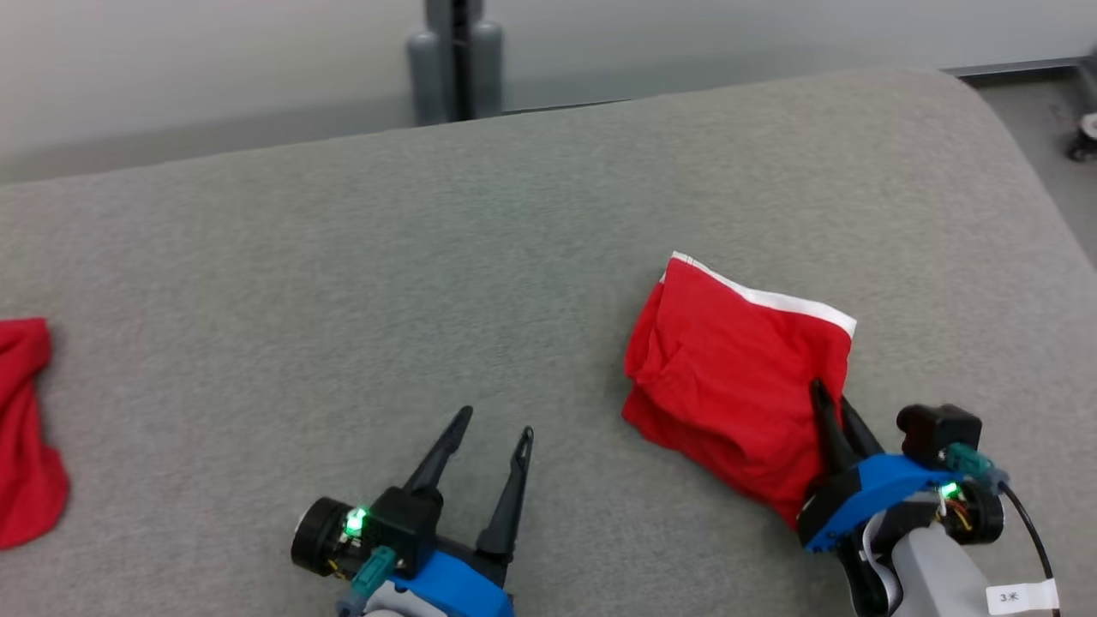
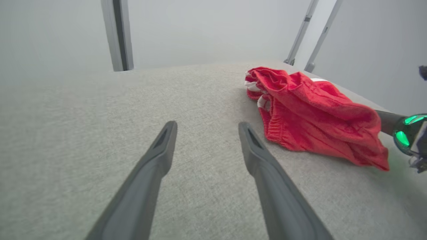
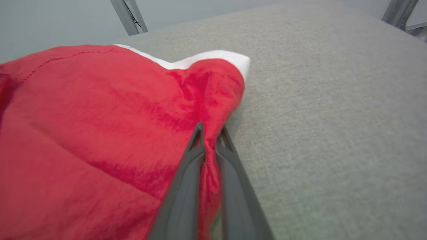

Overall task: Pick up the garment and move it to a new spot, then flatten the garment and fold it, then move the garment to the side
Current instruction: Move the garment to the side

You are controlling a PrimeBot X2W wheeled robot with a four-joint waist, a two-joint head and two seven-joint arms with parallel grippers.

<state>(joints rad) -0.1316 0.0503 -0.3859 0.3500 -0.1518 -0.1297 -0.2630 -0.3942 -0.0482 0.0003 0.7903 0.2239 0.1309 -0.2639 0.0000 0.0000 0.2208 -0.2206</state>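
Your right claw (image 1: 830, 396) is pinched shut on the garment (image 1: 728, 368), with a ridge of red cloth squeezed between its two fingers at the garment's right-hand edge. The garment lies on the right half of the table (image 1: 428, 257), about midway between the table's front and back. It forms a compact, layered block with its white band (image 1: 771, 298) along the side facing the table's back.

Your left claw (image 1: 495, 423) is spread wide and holds nothing. It hovers low over the table's middle, near the front edge, and is clear of the cloth.

Judging by that squared, doubled-over shape, the folding looks finished, so you are most likely at the last step, with the grip taken to carry the garment to the side. I cannot rule out that the layers are only loosely stacked, because the left wrist view shows them lumpy along one edge.

The next move calls for a low, steady drag or a shallow lift, since one pinch at a single edge can let the upper layers peel open. Another red cloth (image 1: 26, 428) lies at the table's left edge, so the table's right side is the nearer, simpler destination. Keep the left claw clear, or bring it to the opposite edge if the fold starts to sag.
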